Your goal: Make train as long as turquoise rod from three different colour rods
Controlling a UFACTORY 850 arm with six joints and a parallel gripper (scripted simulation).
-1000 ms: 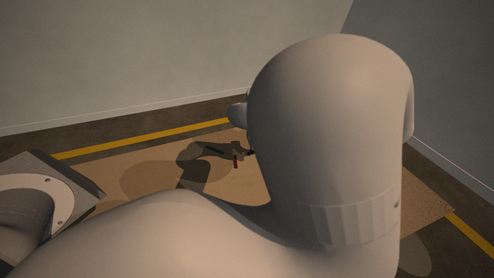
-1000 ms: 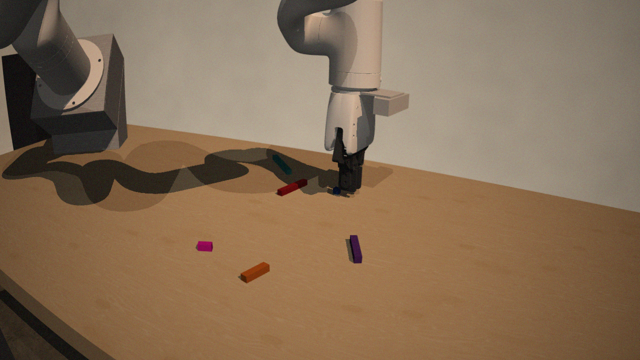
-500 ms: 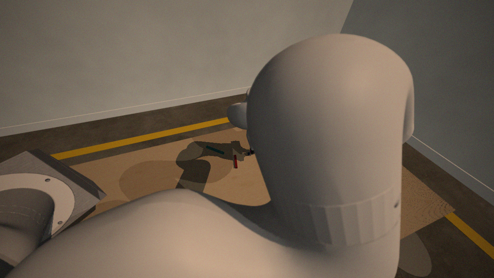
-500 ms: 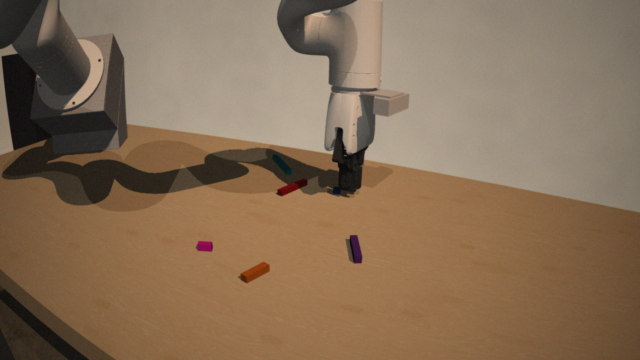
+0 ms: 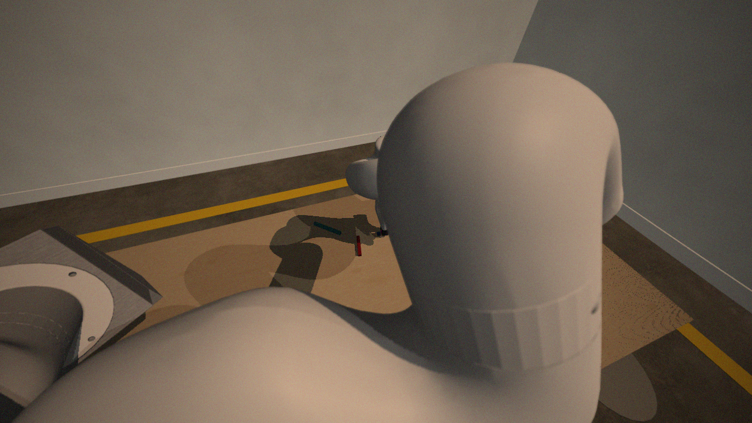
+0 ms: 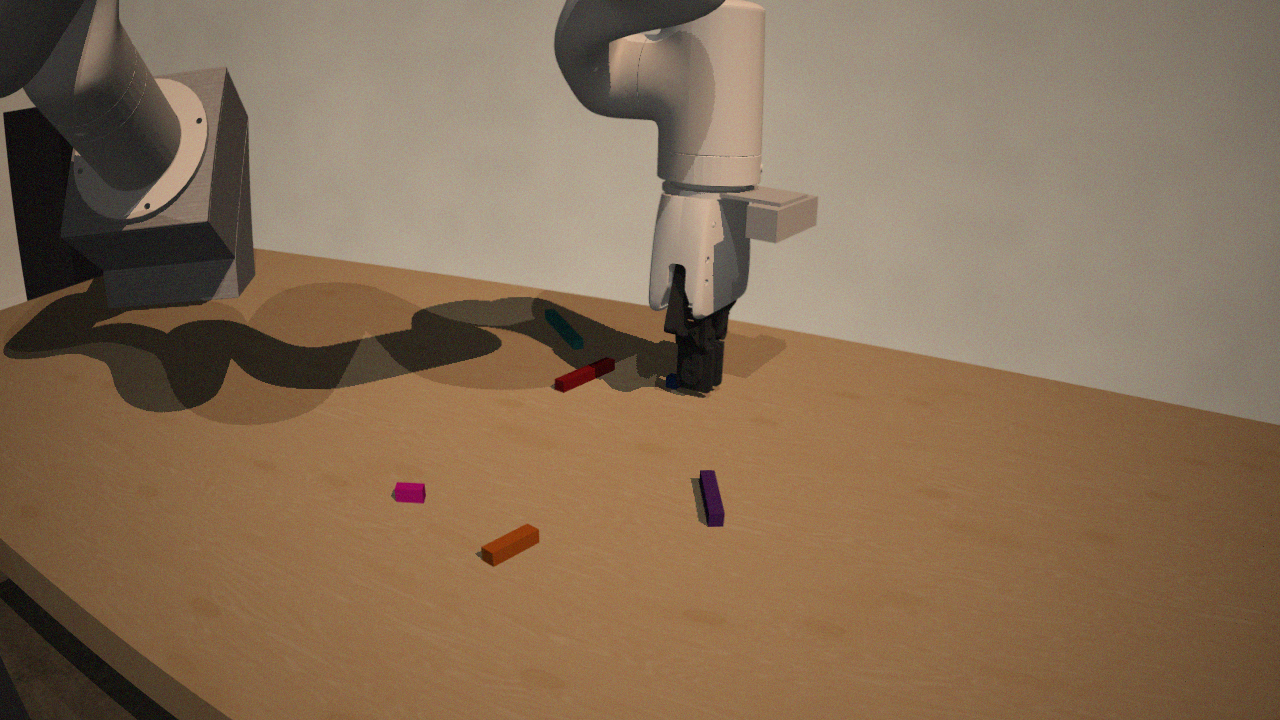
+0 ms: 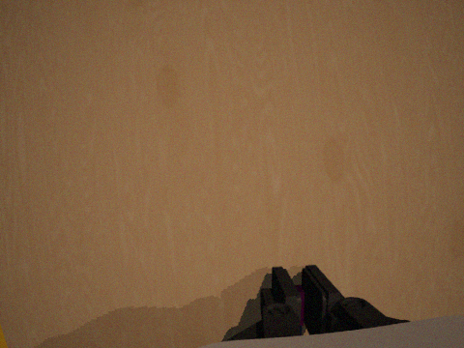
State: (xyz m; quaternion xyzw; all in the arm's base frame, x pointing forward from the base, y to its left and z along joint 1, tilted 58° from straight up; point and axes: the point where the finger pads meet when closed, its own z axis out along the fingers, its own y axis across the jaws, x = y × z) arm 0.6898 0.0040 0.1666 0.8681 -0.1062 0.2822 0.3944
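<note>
My gripper stands upright with its fingertips down at the table. It is shut on a small rod, of which only a magenta sliver shows between the fingers in the wrist view. A tiny blue rod lies on the table right at the fingers' left side. The red rod lies a little further left, with a gap to the blue rod. The turquoise rod lies behind the red one, in the arm's shadow.
Another magenta rod, an orange rod and a purple rod lie apart nearer the front of the table. The robot base stands at the far left. The arm hides most of the top view.
</note>
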